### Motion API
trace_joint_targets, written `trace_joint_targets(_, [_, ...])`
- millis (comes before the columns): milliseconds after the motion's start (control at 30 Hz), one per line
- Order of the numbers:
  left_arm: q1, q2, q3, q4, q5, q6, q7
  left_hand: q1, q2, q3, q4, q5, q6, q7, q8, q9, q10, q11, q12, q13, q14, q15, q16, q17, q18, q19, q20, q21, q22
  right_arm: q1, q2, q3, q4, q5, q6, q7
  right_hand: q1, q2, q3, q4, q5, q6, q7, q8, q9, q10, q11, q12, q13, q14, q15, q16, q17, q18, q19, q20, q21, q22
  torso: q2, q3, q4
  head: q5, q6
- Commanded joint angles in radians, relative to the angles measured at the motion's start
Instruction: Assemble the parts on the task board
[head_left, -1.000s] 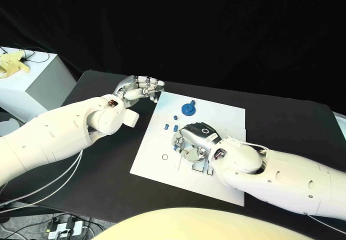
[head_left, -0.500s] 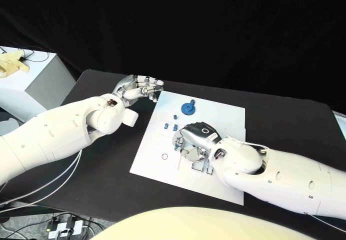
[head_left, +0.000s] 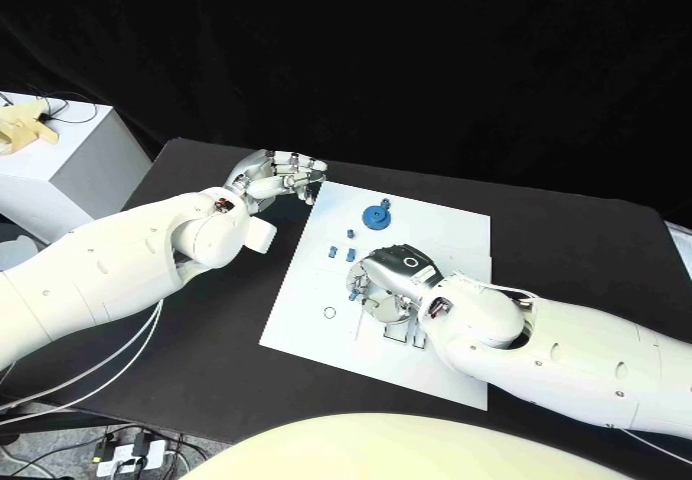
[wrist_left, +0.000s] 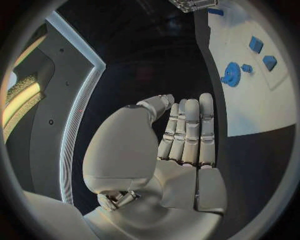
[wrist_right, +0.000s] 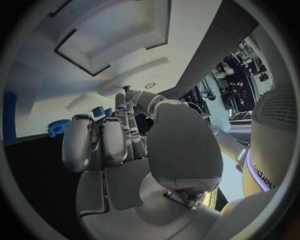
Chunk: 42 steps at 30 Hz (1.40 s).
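The right hand (head_left: 392, 287) has stayed almost still over the task board (head_left: 447, 225).

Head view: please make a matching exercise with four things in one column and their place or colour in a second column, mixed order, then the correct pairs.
Things:
1. left hand
2. right hand
3. blue gear
4. white box

Places or colours:
A. over the middle of the task board
B. round and blue, lying on the board's far part
C. beside the table, bearing a yellow thing
D. at the board's far left corner

Pairs: 1-D, 2-A, 3-B, 4-C
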Motion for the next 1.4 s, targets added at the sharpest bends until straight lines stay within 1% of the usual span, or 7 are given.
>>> trace_joint_targets(33, [0.0, 0.0, 0.001, 0.003, -0.004, 0.015, 0.001, 0.006, 0.002, -0.006, 0.0, -0.004, -0.007, 0.0, 0.003, 0.002, -0.007, 0.001, 0.006, -0.001, -0.008, 0.002, -0.005, -0.002, -0.008, 0.007, 0.0, -0.003, -0.001, -0.001, 0.002, -0.001, -0.001, -0.027, 0.019, -0.007, -0.004, 0.008, 0.0, -0.004, 0.006, 0.007, 0.002, 0.004, 0.02, -0.001, 0.004, -0.004, -0.001, 0.027, -0.006, 0.005, 0.001, -0.02, 0.009, 0.0, 0.006, 0.002, 0.0, -0.0003, -0.0001, -0.001, 0.0])
trace_joint_targets(700, [0.0, -0.005, 0.001, 0.009, -0.006, 0.019, -0.003, 0.006, 0.003, -0.007, 0.0, -0.004, -0.007, 0.0, 0.004, 0.002, -0.009, 0.001, 0.006, -0.001, -0.008, 0.002, -0.006, -0.002, -0.008, 0.007, 0.0, -0.005, -0.002, -0.009, 0.02, -0.008, -0.015, -0.048, 0.037, -0.01, -0.006, 0.006, -0.002, -0.004, 0.005, 0.006, 0.002, 0.005, 0.022, -0.001, 0.004, -0.004, -0.001, 0.027, -0.006, 0.007, 0.002, -0.02, 0.009, 0.0, 0.007, 0.004, 0.0, 0.0003, -0.0004, 0.002, -0.008])
trace_joint_targets(967, [0.001, -0.005, 0.001, 0.009, -0.007, 0.019, -0.005, 0.006, 0.003, -0.008, 0.001, -0.004, -0.008, 0.0, 0.005, 0.002, -0.01, 0.001, 0.006, -0.002, -0.009, 0.002, -0.006, -0.002, -0.008, 0.007, 0.0, -0.005, -0.003, -0.01, 0.022, -0.016, -0.018, -0.047, 0.049, 0.004, -0.025, -0.018, -0.011, 0.0, -0.005, -0.013, 0.008, -0.002, 0.026, -0.025, 0.011, -0.008, -0.005, 0.022, 0.0, 0.002, -0.012, -0.018, 0.001, 0.004, -0.005, -0.007, -0.001, 0.0003, -0.0009, 0.001, -0.008])
trace_joint_targets(1100, [0.001, -0.005, 0.001, 0.009, -0.008, 0.019, -0.005, 0.006, 0.003, -0.008, 0.001, -0.004, -0.008, 0.0, 0.005, 0.002, -0.01, 0.001, 0.006, -0.002, -0.009, 0.002, -0.006, -0.002, -0.008, 0.007, 0.0, -0.005, -0.003, -0.01, 0.019, -0.017, -0.018, -0.041, 0.043, 0.011, -0.048, -0.049, -0.024, 0.012, 0.008, -0.043, 0.023, -0.023, 0.022, -0.09, 0.029, -0.008, -0.011, 0.014, 0.014, -0.009, -0.036, -0.008, -0.021, 0.015, -0.048, -0.051, -0.001, 0.0002, -0.001, 0.001, -0.008])
trace_joint_targets(1200, [0.001, -0.005, 0.001, 0.009, -0.008, 0.02, -0.006, 0.006, 0.003, -0.008, 0.001, -0.004, -0.008, 0.0, 0.005, 0.002, -0.01, 0.001, 0.006, -0.002, -0.009, 0.002, -0.006, -0.002, -0.008, 0.007, 0.0, -0.005, -0.003, -0.01, 0.015, -0.018, -0.017, -0.039, 0.025, 0.011, -0.05, -0.068, -0.083, 0.021, -0.013, -0.083, 0.029, -0.06, 0.011, -0.185, 0.04, -0.003, -0.012, -0.022, 0.024, -0.08, -0.139, 0.02, -0.08, 0.027, -0.177, -0.179, -0.001, 0.0004, -0.0016, 0.001, -0.007])
trace_joint_targets(1367, [0.001, -0.006, 0.001, 0.009, -0.009, 0.022, -0.008, 0.006, 0.003, -0.008, 0.001, -0.004, -0.008, 0.0, 0.005, 0.002, -0.01, 0.001, 0.006, -0.002, -0.009, 0.002, -0.006, -0.002, -0.008, 0.007, 0.0, -0.005, -0.003, -0.01, 0.01, -0.018, -0.016, -0.038, -0.004, 0.006, 0.033, -0.026, -0.307, 0.058, -0.016, -0.157, 0.031, -0.128, -0.016, -0.288, 0.055, 0.017, -0.008, -0.066, 0.036, -0.148, -0.245, 0.044, -0.128, 0.039, -0.323, -0.31, -0.001, 0.0002, -0.0013, -0.001, -0.006])
trace_joint_targets(1400, [0.001, -0.006, 0.001, 0.009, -0.009, 0.023, -0.008, 0.006, 0.003, -0.008, 0.001, -0.004, -0.008, 0.0, 0.005, 0.002, -0.01, 0.001, 0.006, -0.002, -0.009, 0.002, -0.006, -0.002, -0.008, 0.007, 0.0, -0.005, -0.003, -0.01, 0.01, -0.018, -0.015, -0.038, -0.009, 0.005, 0.084, -0.014, -0.404, 0.099, -0.016, -0.177, 0.034, -0.147, -0.023, -0.333, 0.061, 0.028, -0.008, -0.09, 0.043, -0.181, -0.298, 0.056, -0.153, 0.045, -0.4, -0.381, -0.001, 0.0002, -0.0013, -0.001, -0.006])
